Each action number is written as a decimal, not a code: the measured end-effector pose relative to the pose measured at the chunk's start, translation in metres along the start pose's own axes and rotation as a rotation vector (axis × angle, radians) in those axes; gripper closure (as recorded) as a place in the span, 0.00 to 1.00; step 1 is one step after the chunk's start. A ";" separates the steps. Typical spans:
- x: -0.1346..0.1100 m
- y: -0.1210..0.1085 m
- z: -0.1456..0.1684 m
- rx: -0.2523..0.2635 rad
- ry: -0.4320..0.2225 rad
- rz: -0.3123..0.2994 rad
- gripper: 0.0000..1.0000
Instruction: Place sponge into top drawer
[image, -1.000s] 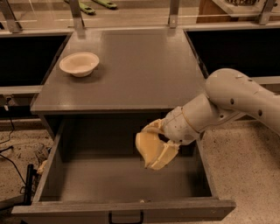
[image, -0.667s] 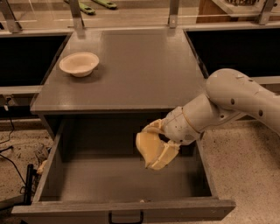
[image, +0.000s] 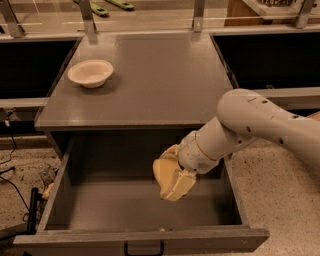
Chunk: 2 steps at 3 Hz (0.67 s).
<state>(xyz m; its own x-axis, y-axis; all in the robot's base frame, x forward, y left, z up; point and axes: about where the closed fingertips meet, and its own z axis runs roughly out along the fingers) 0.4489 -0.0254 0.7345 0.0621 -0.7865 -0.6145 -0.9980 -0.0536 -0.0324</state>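
Observation:
The top drawer is pulled wide open at the bottom of the camera view, with a small black handle on its front panel. My gripper hangs over the middle-right of the drawer's inside, pointing down, a little above the drawer floor. It is shut on the pale yellow sponge, which shows on the gripper's left side. The white arm reaches in from the right.
A cream round bowl stands on the grey cabinet top at the back left. Dark shelves flank the cabinet on both sides. Cables and a small pale object lie on the floor to the drawer's left.
My gripper has moved slightly down and to the left with the sponge, deeper into the open drawer. The bowl and the drawer have not moved.

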 end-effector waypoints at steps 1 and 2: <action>0.003 -0.002 0.008 0.022 0.050 0.019 1.00; 0.003 -0.002 0.009 0.024 0.052 0.022 1.00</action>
<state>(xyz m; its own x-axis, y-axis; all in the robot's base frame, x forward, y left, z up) 0.4508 -0.0224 0.7257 0.0398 -0.8182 -0.5736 -0.9990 -0.0218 -0.0383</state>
